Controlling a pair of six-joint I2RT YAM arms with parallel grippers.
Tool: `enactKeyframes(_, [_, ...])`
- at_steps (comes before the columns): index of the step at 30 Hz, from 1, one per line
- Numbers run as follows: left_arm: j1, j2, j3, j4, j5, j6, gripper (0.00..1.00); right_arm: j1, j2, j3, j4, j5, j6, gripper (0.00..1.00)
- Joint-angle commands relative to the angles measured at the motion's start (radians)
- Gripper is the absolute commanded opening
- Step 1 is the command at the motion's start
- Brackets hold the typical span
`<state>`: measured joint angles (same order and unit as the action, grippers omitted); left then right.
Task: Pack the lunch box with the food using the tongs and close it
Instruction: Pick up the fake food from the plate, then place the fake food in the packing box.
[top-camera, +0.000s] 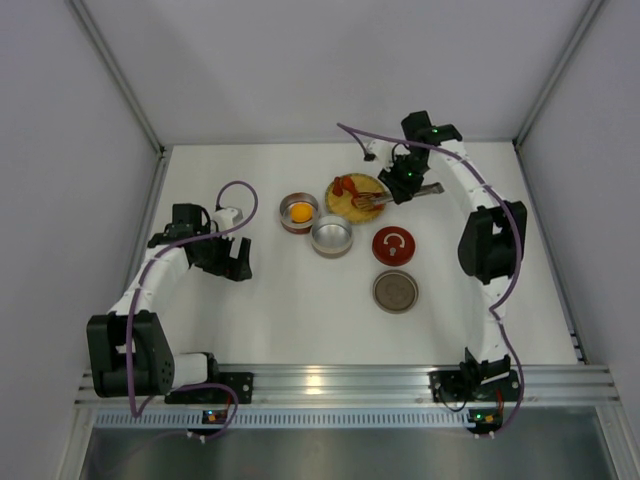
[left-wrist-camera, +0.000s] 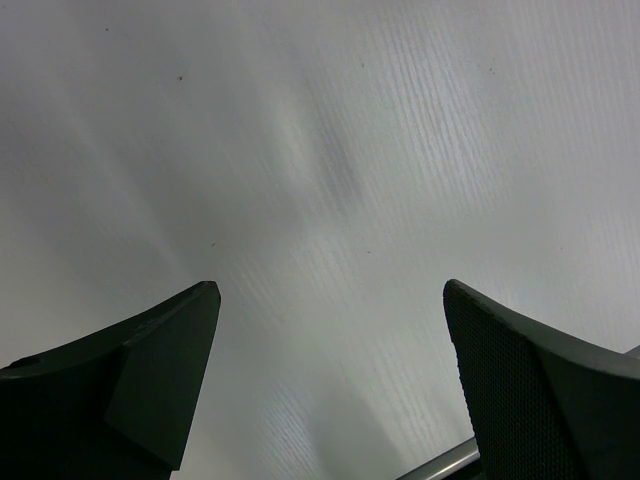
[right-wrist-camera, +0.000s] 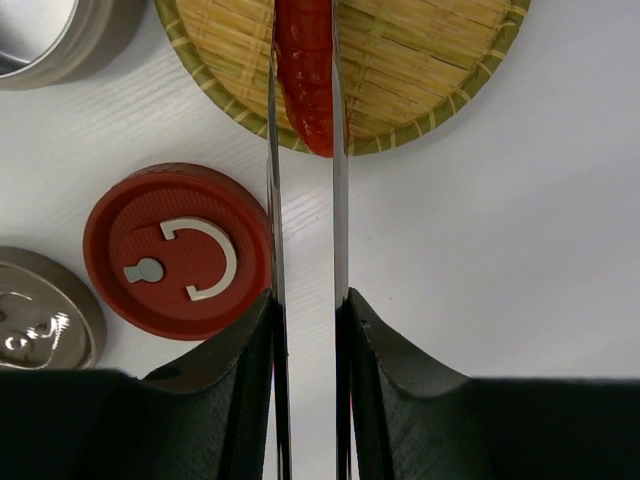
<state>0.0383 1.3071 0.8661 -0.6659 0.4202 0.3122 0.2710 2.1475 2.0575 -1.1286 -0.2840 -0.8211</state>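
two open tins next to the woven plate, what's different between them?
The reddish tin holds the orange ball; the silver tin is empty. The reddish tin's wall looks copper-red, while the silver tin's wall is plain bright metal. Both are round, upright and lidless, and they stand side by side.

Robotics lab test cell, white table (top-camera: 285, 315), plain grey enclosure walls (top-camera: 330, 60), aluminium mounting rail (top-camera: 340, 379)

Bright, even overhead light falls on the white table (top-camera: 300, 320), leaving only soft, faint shadows; the left wrist view is hazy, streaked with pale glare; the right wrist view is sharp, the slim silver metal tongs (right-wrist-camera: 273, 180) crisp, small glints on the round grey metal lid (right-wrist-camera: 35, 325).
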Motion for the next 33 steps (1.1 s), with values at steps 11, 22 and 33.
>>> enactKeyframes(11, [-0.003,-0.019,0.031,0.023,0.0,-0.009,0.98,-0.012,-0.116,0.055,-0.053,-0.127,0.108,0.12])
enactKeyframes(22, [-0.002,-0.014,0.034,0.028,0.006,-0.016,0.98,0.062,-0.262,-0.045,-0.059,-0.214,0.181,0.11])
enactKeyframes(33, [-0.002,-0.023,0.031,0.025,0.0,-0.019,0.98,0.134,-0.354,-0.241,0.033,-0.228,0.263,0.11])
